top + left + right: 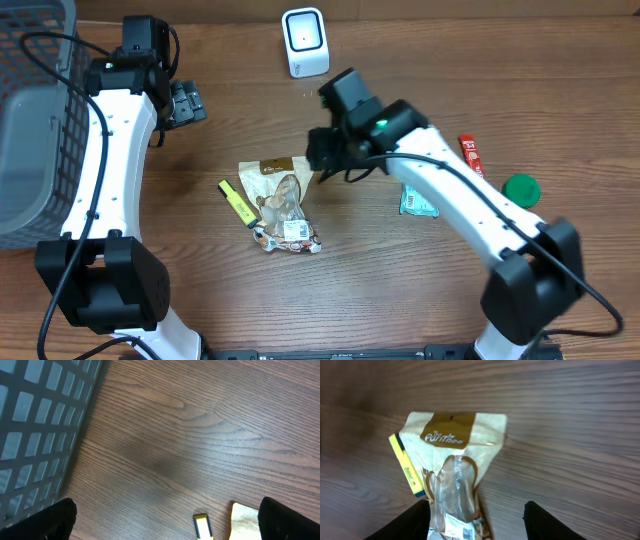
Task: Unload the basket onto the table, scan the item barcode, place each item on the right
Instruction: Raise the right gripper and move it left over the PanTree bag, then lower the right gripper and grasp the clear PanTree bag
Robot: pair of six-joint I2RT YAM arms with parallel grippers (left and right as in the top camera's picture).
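The right gripper [476, 510] has its jaws partly apart with nothing between them. Its two dark fingers [410, 522] sit at the bottom corners of the wrist view, either side of the bag's lower end. They look clear of it, and the frame edge cuts off only their bases. The left gripper [167, 510] is spread wide and holds nothing, over bare table [200, 425].

The bag [280, 195], tan with a brown header and a clear window, lies flat at centre frame in the overhead view, just below and left of the right gripper. A yellow bar [236, 202] lies against its left edge. The white scanner [304, 40] stands at top centre, well apart from the bag. A grey basket [30, 120] fills the left edge. At right lie a teal packet [417, 203], a red packet [471, 155] and a green lid [521, 189].
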